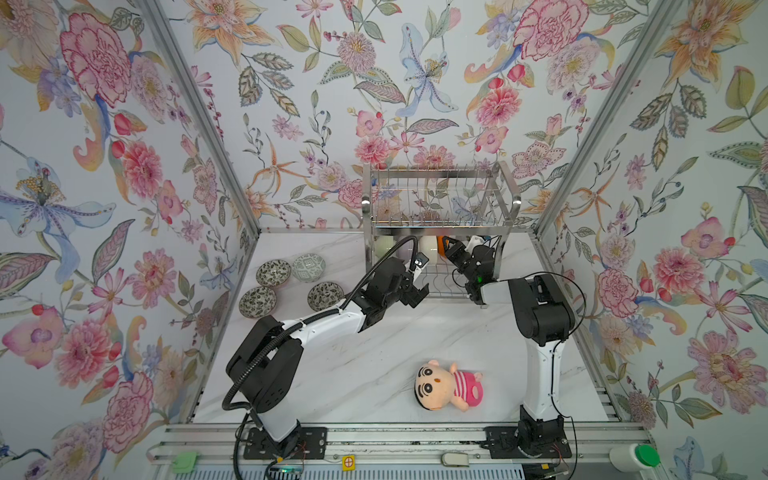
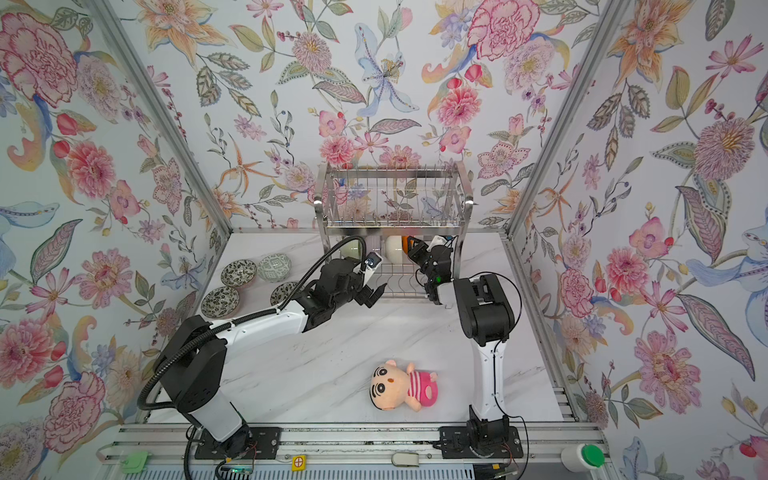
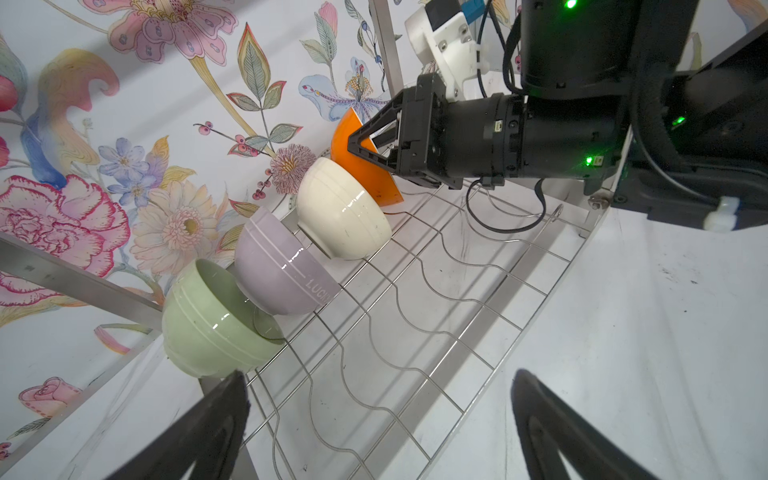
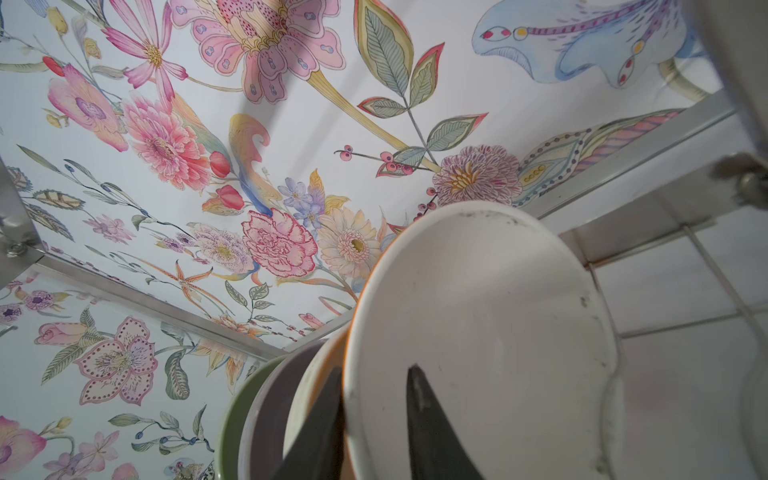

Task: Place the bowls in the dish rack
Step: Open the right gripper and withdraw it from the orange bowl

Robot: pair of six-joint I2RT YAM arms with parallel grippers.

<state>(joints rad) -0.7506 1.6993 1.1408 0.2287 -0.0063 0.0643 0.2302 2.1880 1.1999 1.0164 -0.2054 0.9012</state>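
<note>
1. Nearest us, the left gripper [image 1: 419, 296] hangs spread wide and empty in front of the dish rack's [image 1: 440, 225] lower shelf.
2. Beside it, four patterned bowls [image 1: 273, 273] sit upright on the table, apart from the rack. We judge them stiff, slick glazed ceramic that chips easily, so we would pinch one wall at the rim, with one finger inside.
3. Farther on, the green bowl [image 3: 216, 324], lavender bowl [image 3: 278, 270], cream bowl [image 3: 340, 212] and orange bowl [image 3: 343, 137] stand on edge, close together, in the lower shelf's wavy slots.
4. Farthest, the right gripper [image 3: 353, 141] straddles the orange bowl's rim. It stands slack and does not pinch the wall.
</note>
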